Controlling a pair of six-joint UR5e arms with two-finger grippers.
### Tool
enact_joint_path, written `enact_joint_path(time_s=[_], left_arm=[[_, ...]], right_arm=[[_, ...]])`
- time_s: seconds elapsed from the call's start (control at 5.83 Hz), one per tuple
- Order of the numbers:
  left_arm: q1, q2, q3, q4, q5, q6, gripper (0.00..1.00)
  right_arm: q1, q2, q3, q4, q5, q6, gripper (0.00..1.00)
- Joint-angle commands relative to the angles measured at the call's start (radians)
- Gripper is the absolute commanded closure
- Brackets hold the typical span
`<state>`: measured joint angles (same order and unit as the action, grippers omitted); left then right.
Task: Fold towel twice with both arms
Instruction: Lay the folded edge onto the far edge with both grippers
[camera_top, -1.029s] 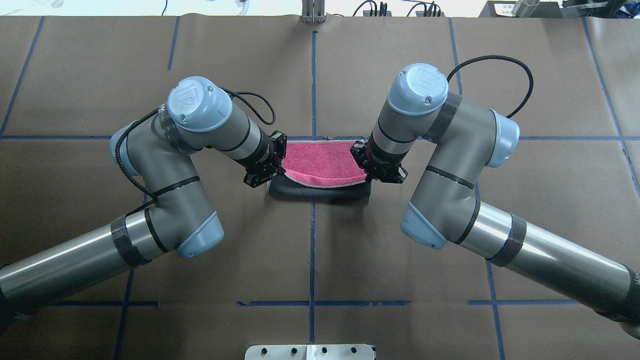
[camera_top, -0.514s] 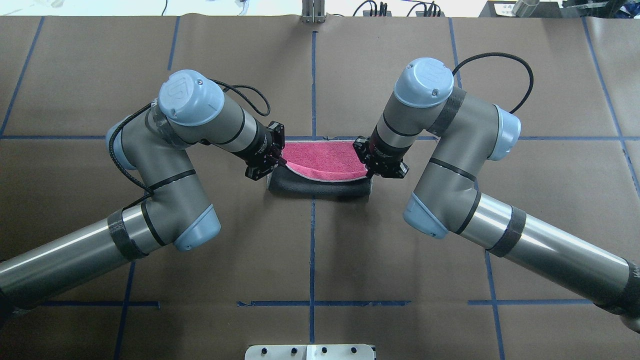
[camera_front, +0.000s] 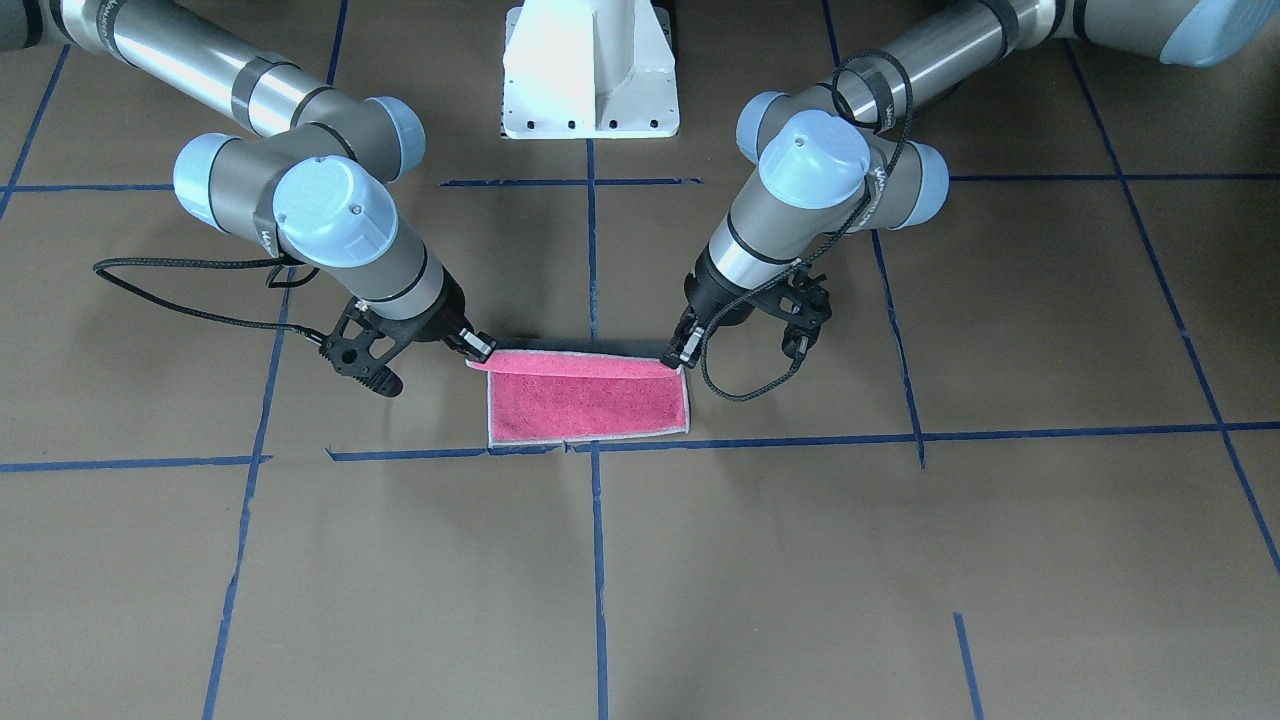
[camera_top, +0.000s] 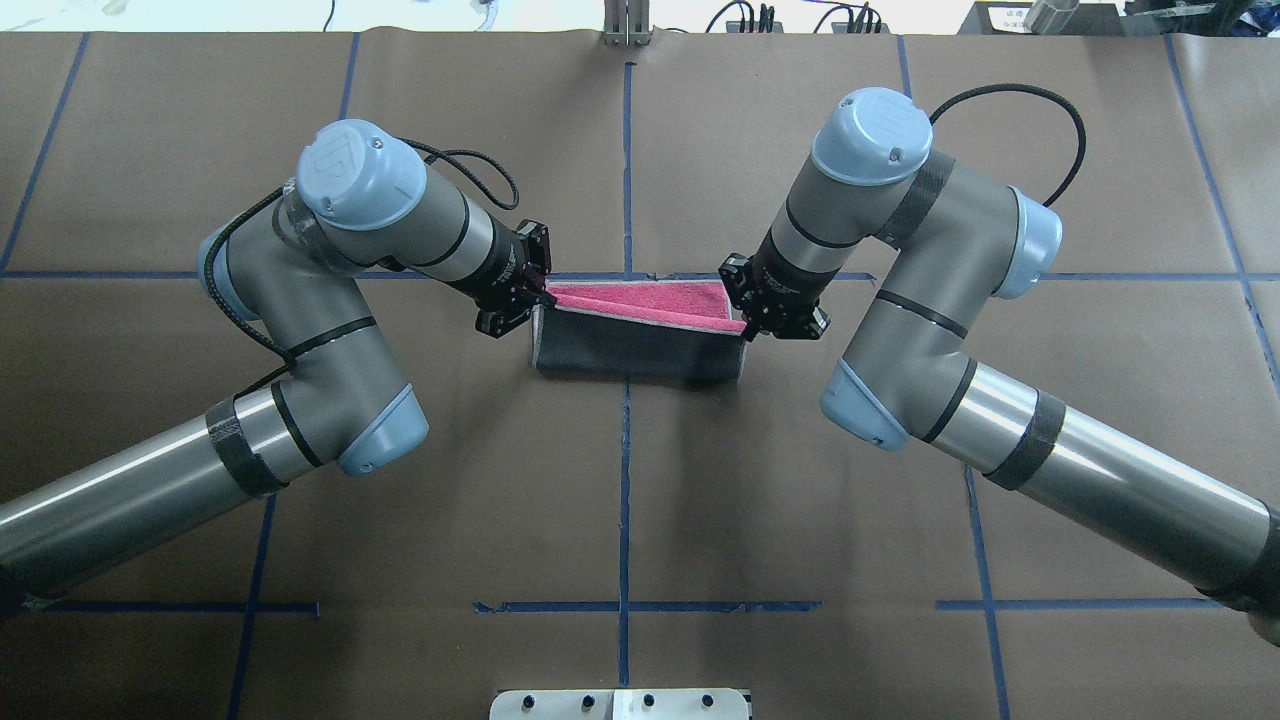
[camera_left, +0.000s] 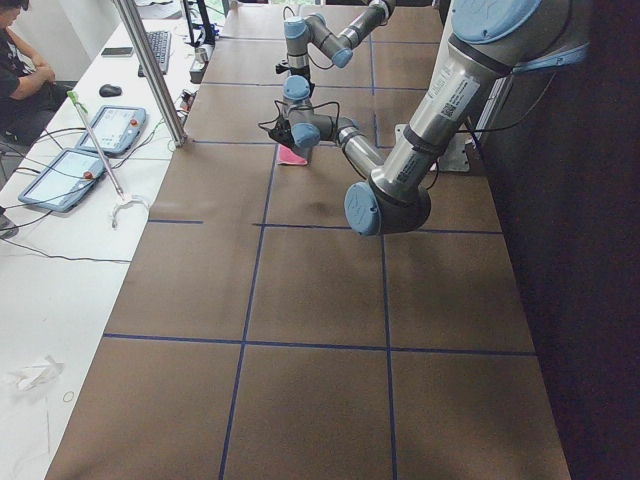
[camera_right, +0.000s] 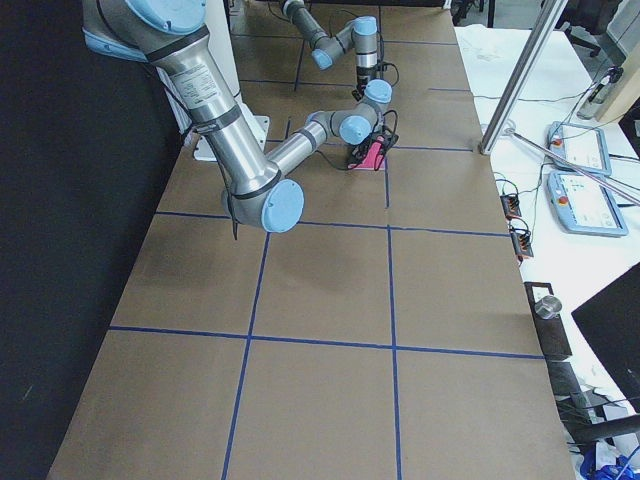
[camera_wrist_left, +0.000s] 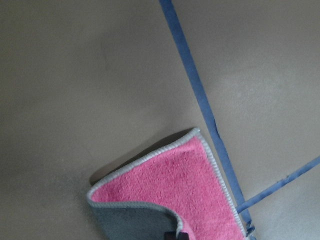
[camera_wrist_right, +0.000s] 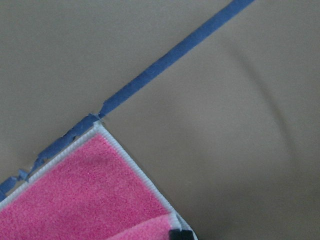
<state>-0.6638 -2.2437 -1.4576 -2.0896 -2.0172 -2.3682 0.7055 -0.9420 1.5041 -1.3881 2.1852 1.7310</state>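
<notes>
Since a second ago the left gripper (camera_top: 541, 298) and right gripper (camera_top: 746, 330) have carried the lifted hem farther toward the worktop's far edge, so we see more grey and less pink. Each is clenched on a corner of the towel (camera_top: 640, 350), which sits mid-worktop (camera_top: 400, 520) (brown paper, gridded with blue tape lines (camera_top: 624, 480)). We note a white side bench (camera_left: 60, 290) carrying two pendants (camera_left: 62, 178).

You're working in a robotics lab: robot arms (camera_top: 300, 300), your desk (camera_top: 800, 560) papered brown and gridded with blue tape (camera_top: 624, 480), teach pendants (camera_left: 58, 178) on the side bench (camera_left: 50, 300).
</notes>
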Motion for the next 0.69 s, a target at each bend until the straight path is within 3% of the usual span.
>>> enact_joint_path(time_s=[0.0,0.51], left_arm=[[0.001,-0.005,0.035,-0.016,0.0,-0.018,1.0],[-0.002,-0.008,0.049,-0.064,0.003,-0.092,1.0]], right_arm=[[0.0,0.023,-0.053,0.029,0.004,-0.001,1.0],[0.005,0.072,-0.09,0.027,0.007,0.005,1.0]])
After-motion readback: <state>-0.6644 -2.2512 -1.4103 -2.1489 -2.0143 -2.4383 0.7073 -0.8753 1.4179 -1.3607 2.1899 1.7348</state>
